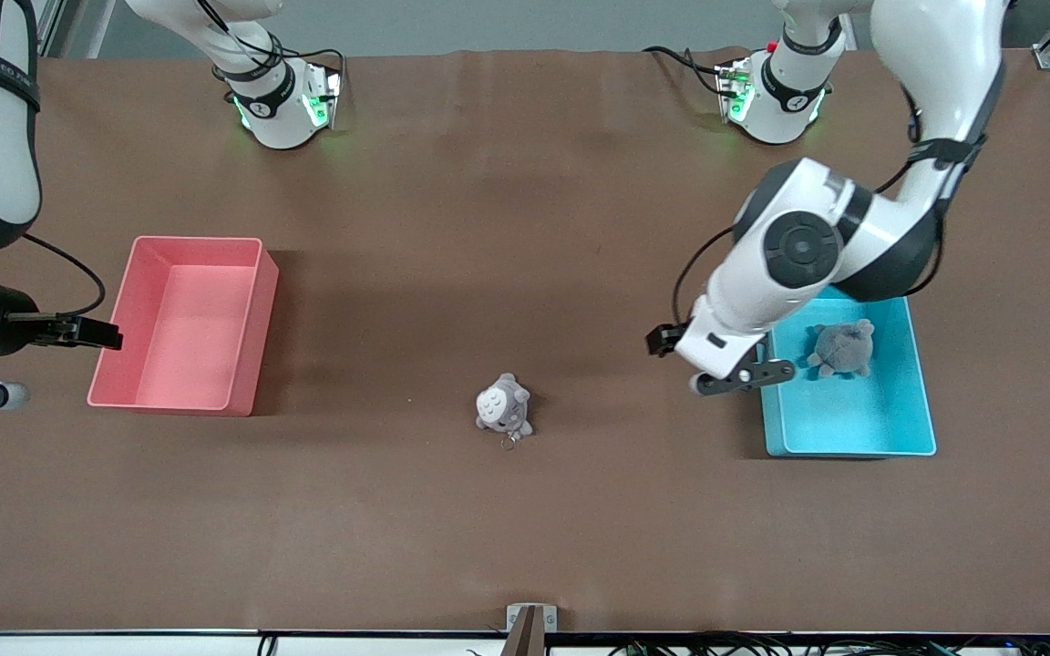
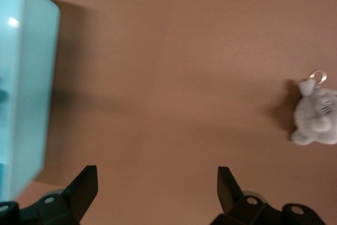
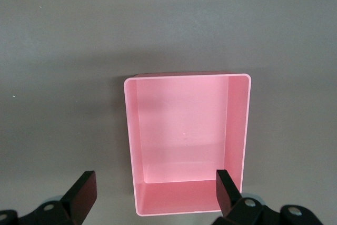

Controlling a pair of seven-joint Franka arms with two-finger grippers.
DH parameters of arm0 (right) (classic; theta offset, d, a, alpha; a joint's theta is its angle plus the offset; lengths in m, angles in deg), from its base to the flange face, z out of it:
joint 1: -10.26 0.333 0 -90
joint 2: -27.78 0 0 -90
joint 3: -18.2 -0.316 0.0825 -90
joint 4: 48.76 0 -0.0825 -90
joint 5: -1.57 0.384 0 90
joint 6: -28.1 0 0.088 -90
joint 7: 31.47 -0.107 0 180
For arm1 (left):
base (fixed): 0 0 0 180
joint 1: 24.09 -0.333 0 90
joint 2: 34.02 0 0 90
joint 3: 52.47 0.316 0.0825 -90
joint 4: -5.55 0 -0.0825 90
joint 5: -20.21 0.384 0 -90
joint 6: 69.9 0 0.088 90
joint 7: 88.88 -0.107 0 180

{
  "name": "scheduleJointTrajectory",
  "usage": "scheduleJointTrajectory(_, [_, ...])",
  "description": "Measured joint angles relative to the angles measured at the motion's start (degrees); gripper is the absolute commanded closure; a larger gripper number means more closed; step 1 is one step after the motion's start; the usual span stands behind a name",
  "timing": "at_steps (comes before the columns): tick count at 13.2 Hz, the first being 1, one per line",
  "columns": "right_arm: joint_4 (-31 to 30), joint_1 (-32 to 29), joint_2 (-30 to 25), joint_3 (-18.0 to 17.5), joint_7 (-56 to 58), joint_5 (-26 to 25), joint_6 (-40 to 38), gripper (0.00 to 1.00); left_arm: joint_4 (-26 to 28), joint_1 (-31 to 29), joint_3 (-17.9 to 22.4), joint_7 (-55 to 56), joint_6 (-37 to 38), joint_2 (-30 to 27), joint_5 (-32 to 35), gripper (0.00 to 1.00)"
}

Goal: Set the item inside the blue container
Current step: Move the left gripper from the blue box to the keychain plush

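the blue container [image 1: 853,428] is seen at the right of the front view, toward the left arm's end of the tabletop [image 1: 525,528]. 1 grey plush toy [image 1: 841,348] already lies inside it, in the part of the bin farther from the front camera. a 2nd grey plush with a small metal ring [image 1: 504,407] is found near the middle of the front view, on the bare tabletop, well apart from both bins; in the left wrist view it shows at the right edge [image 2: 316,114].

the left gripper [image 1: 744,374] is placed over the tabletop just beside the container's wall on the side toward the centre plush. its fingers [image 2: 84,185] are spread wide and nothing is held between them.

the right gripper [image 1: 92,333] is held at the left edge of the front view, beside the pink bin [image 1: 242,319], and this arm appears to be waiting. its fingers [image 3: 81,191] are likewise spread wide and nothing is held. the pink bin is shown with nothing in it in the right wrist view.

the task is judged to be partly done: 1 item is in the container, while the ringed plush is not yet picked up. what is left, it seems, is for that plush to be grasped, carried over the blue walls and released.
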Motion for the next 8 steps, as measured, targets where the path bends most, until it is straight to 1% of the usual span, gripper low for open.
scheduleJointTrajectory(2, [0.4, 0.1, -0.1, -0.3, 0.0, 0.0, -0.6, 0.00, -4.5, 3.9, 0.0, 9.7, -4.6, 5.8, 0.0, 0.00])
scheduleJointTrajectory(3, [0.6, 0.2, -0.1, -0.5, 0.0, 0.0, -2.1, 0.00, -5.8, 5.5, 0.0, 14.2, -8.4, 8.2, 0.0, 0.00])
scheduleJointTrajectory(5, [0.7, 0.7, -0.1, -0.9, 0.0, 0.0, -4.1, 0.00, -6.8, 8.0, 0.0, 22.1, -16.0, 11.8, 0.0, 0.00])
scheduleJointTrajectory(8, [0.8, 0.7, -0.4, -0.7, 0.0, 0.0, -3.7, 0.00, -7.1, 10.6, 0.1, 33.7, -26.8, 15.9, 0.0, 0.00])
